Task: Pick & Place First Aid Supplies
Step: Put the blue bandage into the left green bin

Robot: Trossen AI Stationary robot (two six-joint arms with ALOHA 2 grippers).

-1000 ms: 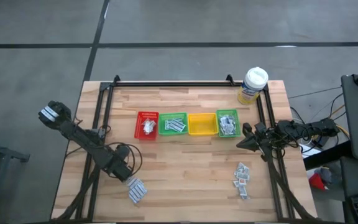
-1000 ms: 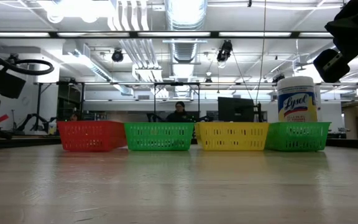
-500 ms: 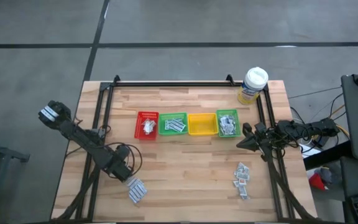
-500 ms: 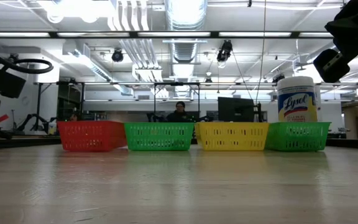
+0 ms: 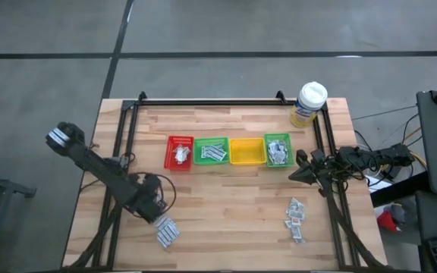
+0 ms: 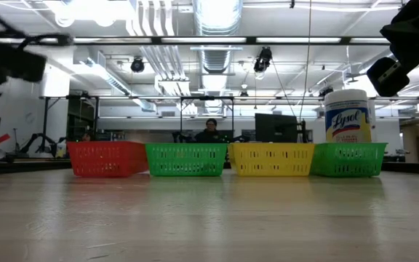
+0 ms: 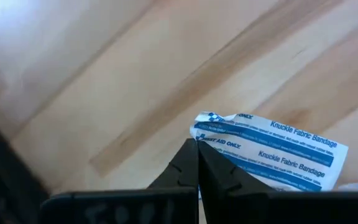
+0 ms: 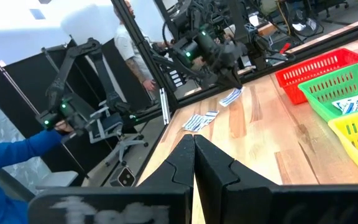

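The sachet [image 7: 272, 152] pinched by the left gripper [image 7: 197, 155] reads "Knuckle Fabric Bandage" and "FIRST AID ONLY" in blue on white between blue bands; the fingertips are pressed together on its near edge. From above, that gripper [image 5: 156, 218] sits at the lower left of the frame, at the upper tip of a small pile of white-blue sachets [image 5: 167, 232] near the desk's [image 5: 226, 205] left edge. The wipes tub [image 6: 348, 116], "Lysol" on its label, stands at the upper right corner of the desk behind the green bin [image 6: 348, 159].

The right gripper [image 5: 295, 176] hovers at right of centre, fingers pressed together and holding nothing, just below the rightmost green bin [image 5: 278, 150]. A second cluster of sachets [image 5: 295, 218] lies at lower right, close to the right rail. Red bin [image 5: 179, 152], the left green bin [image 5: 212, 151] and the right green one hold sachets; the yellow bin [image 5: 246, 151] shows only its floor. Bare wood spreads across the middle and lower centre of the desk, between the two piles.
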